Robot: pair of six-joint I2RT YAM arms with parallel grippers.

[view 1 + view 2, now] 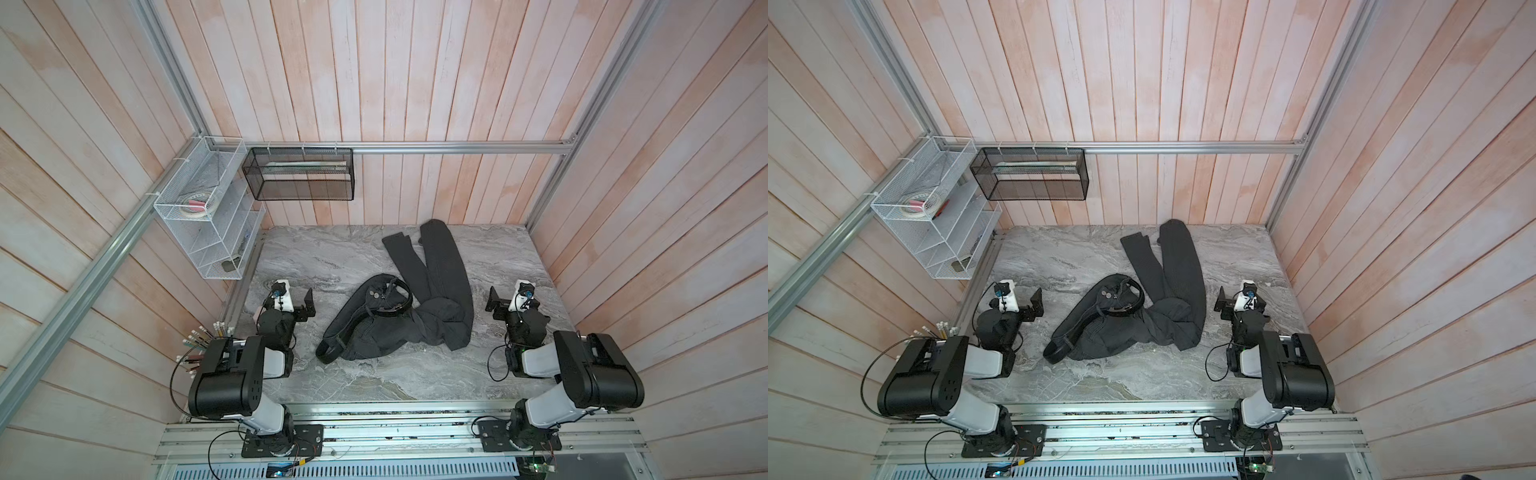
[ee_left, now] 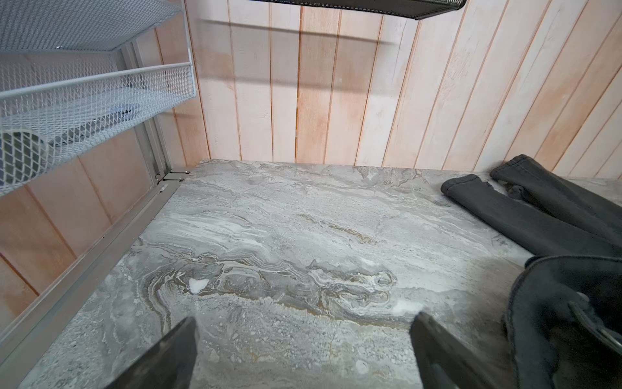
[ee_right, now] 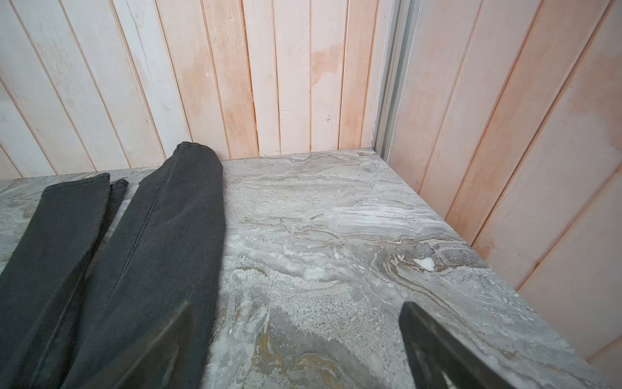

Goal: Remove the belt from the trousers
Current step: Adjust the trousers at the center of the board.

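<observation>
Black trousers [image 1: 444, 270] lie crumpled mid-table, legs pointing far, the belt [image 1: 409, 299] looped at the waist. The left gripper [image 2: 304, 321] and right gripper [image 3: 296, 308] flank them, both released and empty.

Marble tabletop [image 1: 316, 257], wire rack [image 1: 183, 195], mesh basket [image 1: 299, 189]

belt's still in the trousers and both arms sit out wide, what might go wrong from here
1. The belt is black on the black trousers and lies looped over the crumpled waist, so a pinch may catch denim with the strap.
2. Nothing pins the trousers: the left pincer and right pincer both stand open, off the cloth, so pulling with one alone would likely drag the whole garment across the table.
</observation>
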